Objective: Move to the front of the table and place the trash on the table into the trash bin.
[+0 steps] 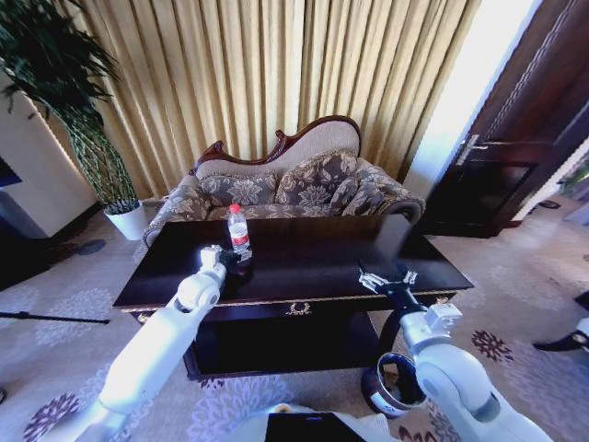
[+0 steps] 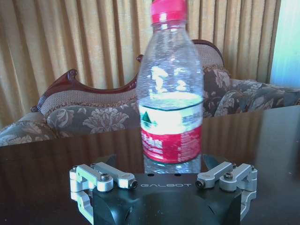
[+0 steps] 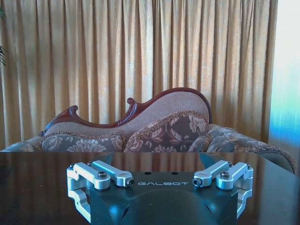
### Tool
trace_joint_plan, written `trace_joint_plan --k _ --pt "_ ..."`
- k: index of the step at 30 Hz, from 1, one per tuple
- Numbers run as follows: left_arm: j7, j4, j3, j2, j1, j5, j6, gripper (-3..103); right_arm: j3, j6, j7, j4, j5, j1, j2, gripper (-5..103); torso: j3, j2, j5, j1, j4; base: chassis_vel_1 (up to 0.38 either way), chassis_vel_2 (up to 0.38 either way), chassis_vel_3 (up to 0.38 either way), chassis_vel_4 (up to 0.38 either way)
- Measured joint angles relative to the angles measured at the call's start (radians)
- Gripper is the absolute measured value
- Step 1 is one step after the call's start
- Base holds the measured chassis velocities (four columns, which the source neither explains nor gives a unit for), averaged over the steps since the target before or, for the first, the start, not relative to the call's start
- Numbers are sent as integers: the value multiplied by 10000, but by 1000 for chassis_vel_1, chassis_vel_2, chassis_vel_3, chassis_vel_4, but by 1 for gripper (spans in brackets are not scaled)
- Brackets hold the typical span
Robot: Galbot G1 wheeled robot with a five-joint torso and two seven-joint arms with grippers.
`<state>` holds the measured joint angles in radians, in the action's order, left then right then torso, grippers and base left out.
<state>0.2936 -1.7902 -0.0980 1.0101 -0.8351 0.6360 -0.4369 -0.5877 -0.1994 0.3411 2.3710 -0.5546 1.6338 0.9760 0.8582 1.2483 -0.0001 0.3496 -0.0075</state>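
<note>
The trash is a clear plastic bottle [image 1: 238, 230] with a red cap and red label, standing upright on the dark glossy table [image 1: 322, 253] left of centre. My left gripper [image 1: 226, 261] is just in front of it, low over the tabletop. In the left wrist view the bottle [image 2: 171, 93] stands at the mouth of the left gripper [image 2: 161, 165], whose jaws are spread to either side of its base, so the gripper is open. My right gripper [image 1: 387, 276] hovers open over the table's front right edge with nothing in it. The trash bin [image 1: 390, 385], dark with a pale rim, stands on the carpet below my right arm.
A patterned sofa [image 1: 294, 184] stands close behind the table, with gold curtains behind it. A potted plant in a white pot [image 1: 127, 221] is at the far left. A dark door [image 1: 515, 138] is at the right. Patterned carpet surrounds the table.
</note>
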Motion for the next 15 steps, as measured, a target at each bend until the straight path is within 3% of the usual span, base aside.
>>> trace_joint_plan --k 9,15 --pt "-139 571 203 129 273 5 169 102 15 0 0 -126 153 -21 12 100 0 0 0 0 1 0 0 0 0" --pt "-180 874 370 317 549 -1 337 77 30 10 -2 -234 269 -34 50 100 1 -1 -1 0 0 0 0 0 0"
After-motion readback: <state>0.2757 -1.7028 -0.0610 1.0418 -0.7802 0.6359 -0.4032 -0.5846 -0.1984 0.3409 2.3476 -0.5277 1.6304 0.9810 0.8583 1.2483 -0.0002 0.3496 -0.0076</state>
